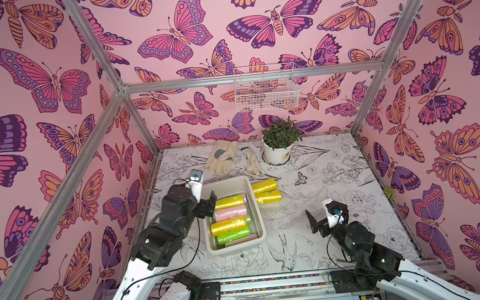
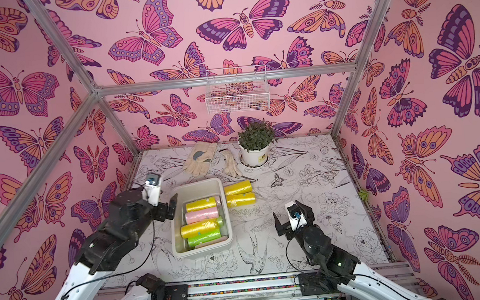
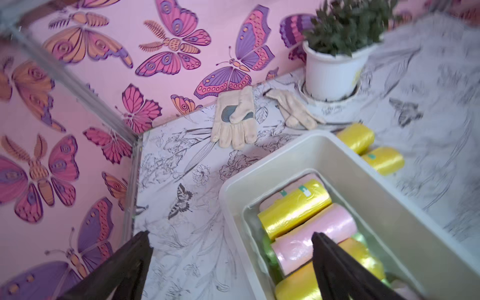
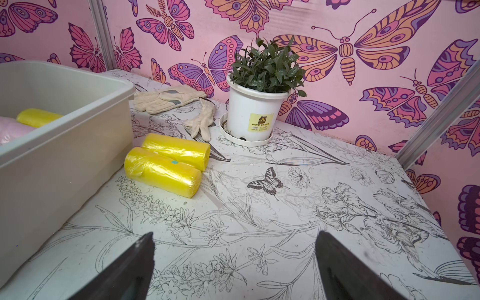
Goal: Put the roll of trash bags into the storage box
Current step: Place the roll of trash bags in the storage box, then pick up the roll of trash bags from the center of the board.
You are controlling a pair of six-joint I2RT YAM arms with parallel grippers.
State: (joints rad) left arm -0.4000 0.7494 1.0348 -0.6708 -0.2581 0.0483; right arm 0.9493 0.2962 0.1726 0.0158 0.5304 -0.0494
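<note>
The off-white storage box (image 1: 224,183) (image 2: 198,184) stands left of the table's middle. Inside it lie a yellow roll (image 1: 229,202), a pink roll (image 1: 230,213), another yellow roll (image 1: 228,226) and a green roll (image 1: 232,235). Two yellow rolls of trash bags (image 1: 264,186) (image 1: 269,197) lie side by side on the table just right of the box, seen closer in the right wrist view (image 4: 176,152) (image 4: 161,172). My left gripper (image 1: 209,204) (image 3: 230,233) is open and empty, high above the box's left wall. My right gripper (image 1: 323,219) (image 4: 235,233) hangs open and empty over bare table, nearer than the two rolls.
A white plant pot (image 1: 277,152) and two work gloves (image 1: 222,158) (image 1: 253,161) sit at the back of the table. A white wire basket (image 1: 266,88) hangs on the back wall. Aluminium frame posts and butterfly-patterned walls close in the sides.
</note>
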